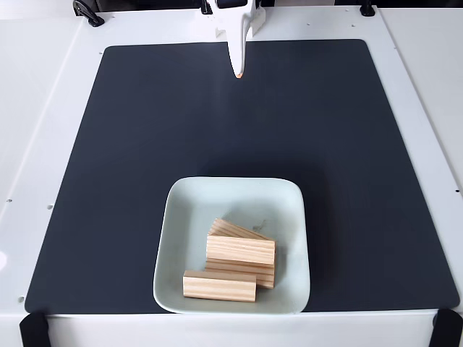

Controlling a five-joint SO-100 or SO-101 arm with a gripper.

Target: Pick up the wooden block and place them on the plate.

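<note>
Several wooden blocks lie piled inside the plate (233,199), near the front of the dark mat. One block (219,286) lies flat along the plate's front rim. Another block (240,250) rests on top of the others, and a tilted block (235,229) leans behind it. My gripper (239,71) hangs at the back edge of the mat, far from the plate. It is white with an orange tip, its fingers are pressed together, and it holds nothing.
The dark mat (130,144) covers most of the white table (43,108). Black clamps sit at the front corners (32,329) and along the back edge (87,11). The mat around the plate is bare.
</note>
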